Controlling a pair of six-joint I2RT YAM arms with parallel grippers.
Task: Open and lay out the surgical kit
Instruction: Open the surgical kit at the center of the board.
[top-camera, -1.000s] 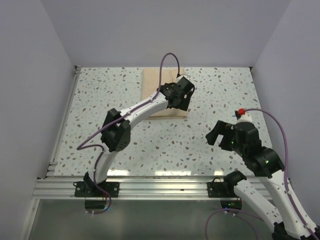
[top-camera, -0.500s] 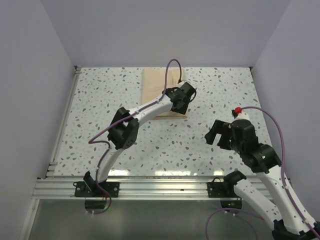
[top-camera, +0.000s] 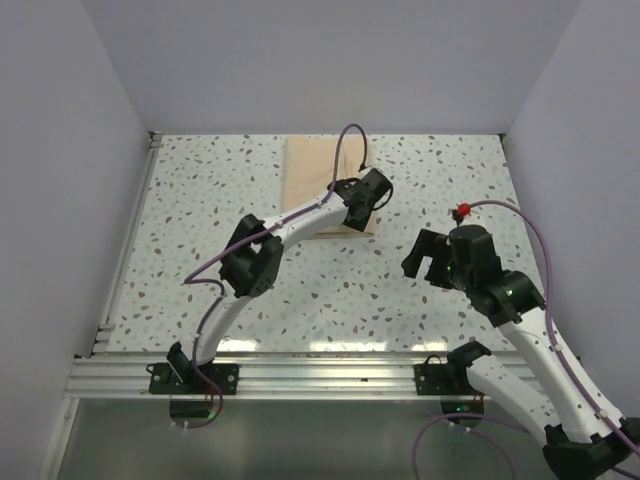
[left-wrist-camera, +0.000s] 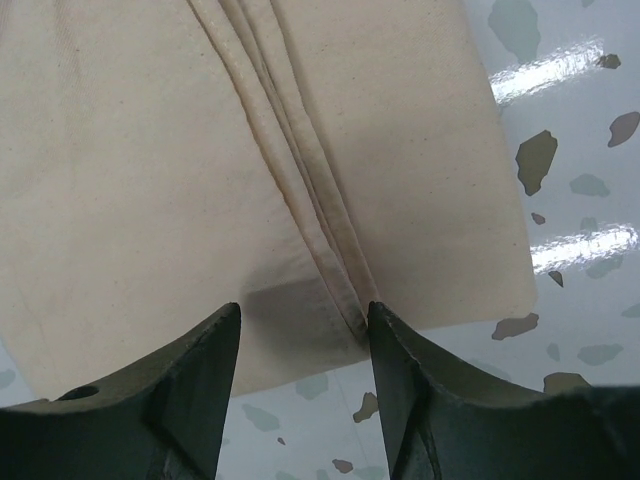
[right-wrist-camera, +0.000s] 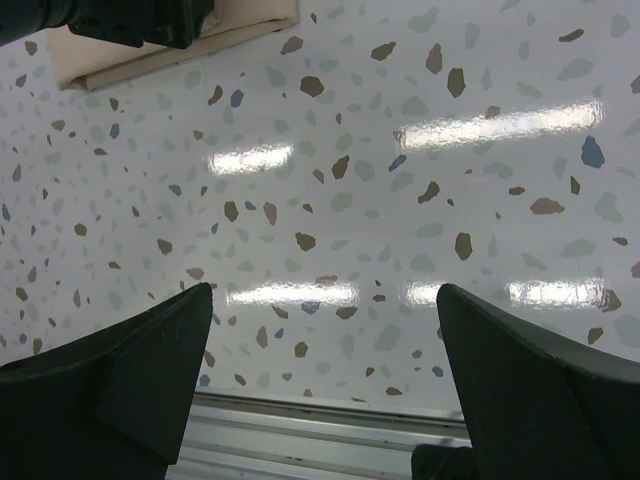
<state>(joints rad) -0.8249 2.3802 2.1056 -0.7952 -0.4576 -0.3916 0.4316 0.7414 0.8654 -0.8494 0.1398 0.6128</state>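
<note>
1. The cloth wrap (top-camera: 312, 175) lay folded shut at the far middle of the desk (top-camera: 200, 230), opening not yet begun.
2. The left end effector (left-wrist-camera: 303, 325), jaws spread, straddled the wrap's near flap edge; pinching and peeling that flap looked the likely next move.
3. The right end effector (top-camera: 425, 262) hovered, also spread, over the desk at near right.

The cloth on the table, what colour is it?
The cloth is plain beige-tan, clearest in the left wrist view.
</note>
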